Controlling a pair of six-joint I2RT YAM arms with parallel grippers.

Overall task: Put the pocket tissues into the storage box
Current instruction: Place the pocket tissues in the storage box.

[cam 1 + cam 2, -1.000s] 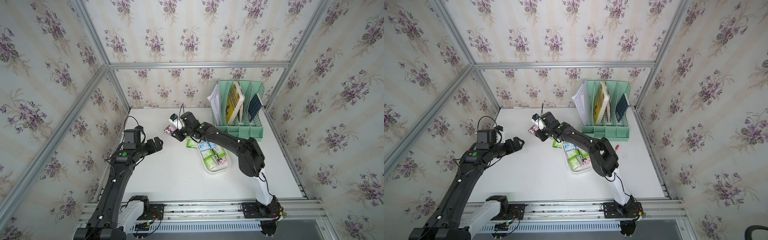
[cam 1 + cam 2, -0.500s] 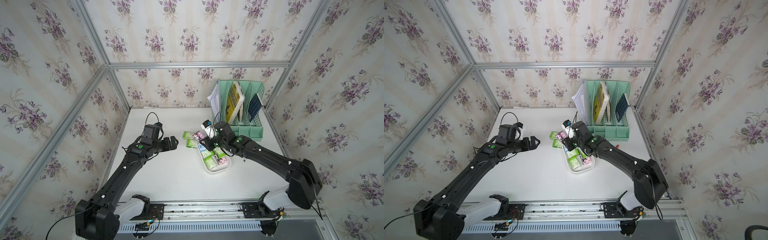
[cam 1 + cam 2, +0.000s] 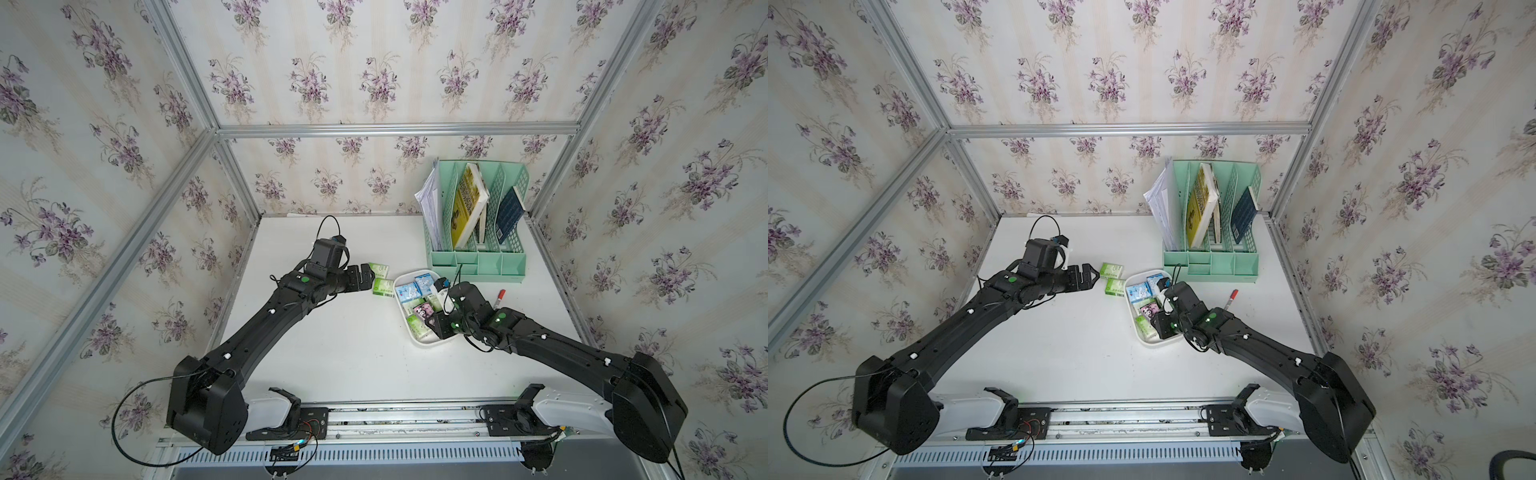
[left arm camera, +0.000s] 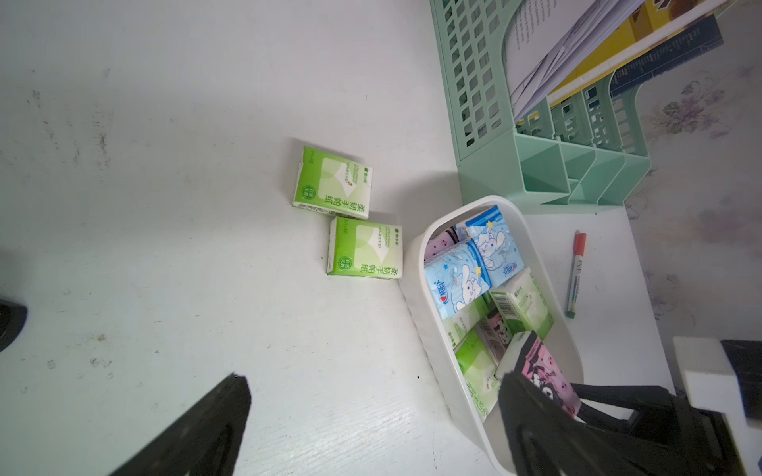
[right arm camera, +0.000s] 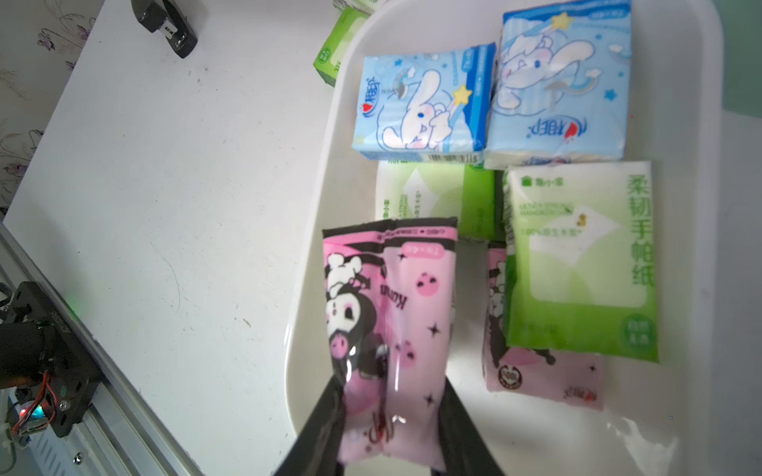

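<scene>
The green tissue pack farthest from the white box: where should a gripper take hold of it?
Probably from straight above, since the farther green pack lies flat. Pinch its two side edges, left and right in a top view; the near edge crowds the other green pack, leaving no finger room there.

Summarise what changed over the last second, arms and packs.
The right claw, shut on a pink tissue pack, swung from the table's rear left back over the storage box; not released yet. The left claw, open and empty, extended toward the two green tissue packs on the table. Those packs, the box's contents, the mint file organizer and the marker stayed put.
</scene>
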